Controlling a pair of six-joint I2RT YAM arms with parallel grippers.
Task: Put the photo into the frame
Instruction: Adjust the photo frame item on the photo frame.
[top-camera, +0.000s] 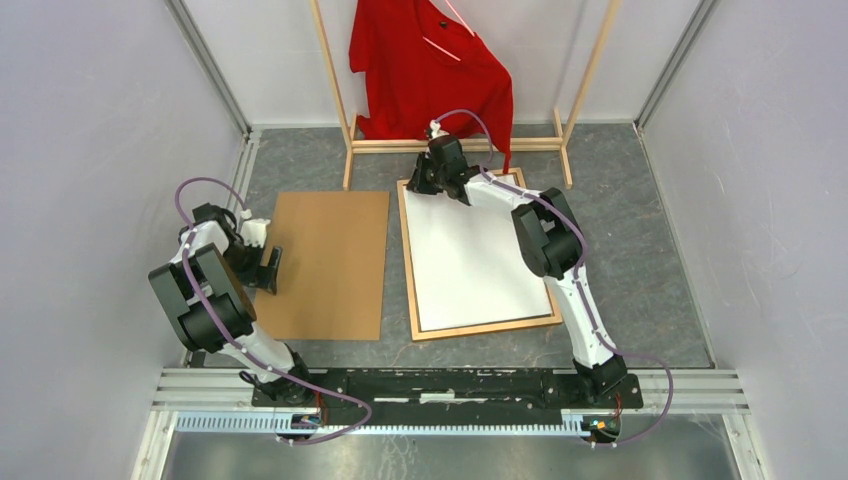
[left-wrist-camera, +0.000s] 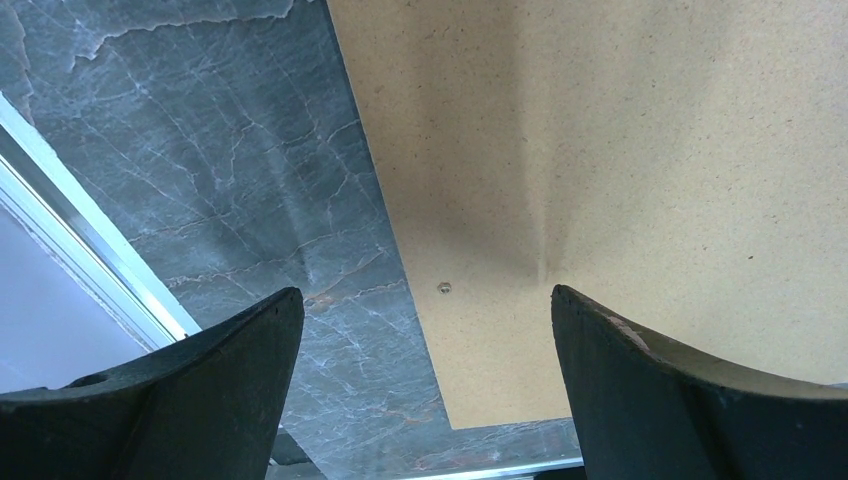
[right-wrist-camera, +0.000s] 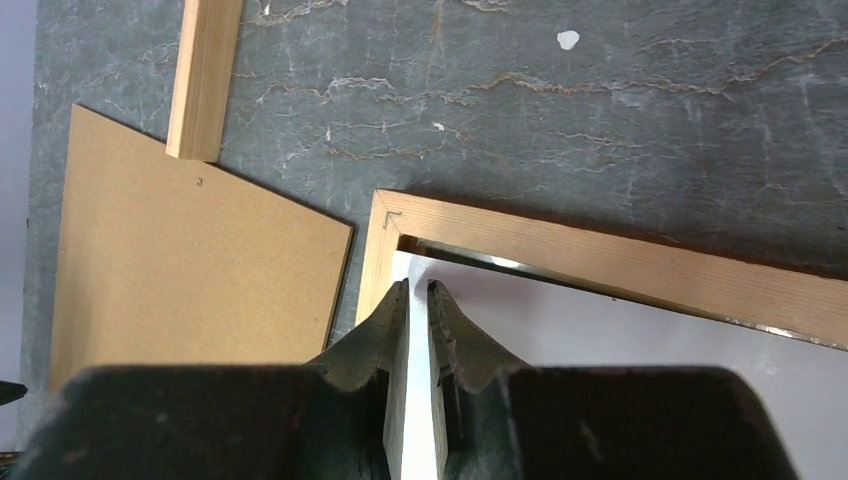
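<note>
From above, on the right half of the worktop (top-camera: 640, 250), the frame (top-camera: 485, 327) lies flat with the photo (top-camera: 470, 260) inside its border, white back up, so I judge the main placing largely done. The right gripper (top-camera: 425, 180) sits at the frame's far-left corner, close to the clothes rack (top-camera: 380, 147) and red shirt (top-camera: 425, 60) at the worktop's far edge. The left gripper (top-camera: 272, 268) hangs over the left edge of the brown backing board (top-camera: 330, 262), which lies left of the frame and just apart from it. Through the left wrist camera, that gripper's fingers (left-wrist-camera: 220, 380) stand wide with nothing between them, the board's edge below. Through the right wrist camera, the other fingers (right-wrist-camera: 385, 330) are drawn narrow and press on the photo's white back right beside the frame's corner. A dark slit shows between the photo's far edge and the frame's inner lip, so I read that corner as not yet seated. What is left, I reckon, is settling it flat.
</note>
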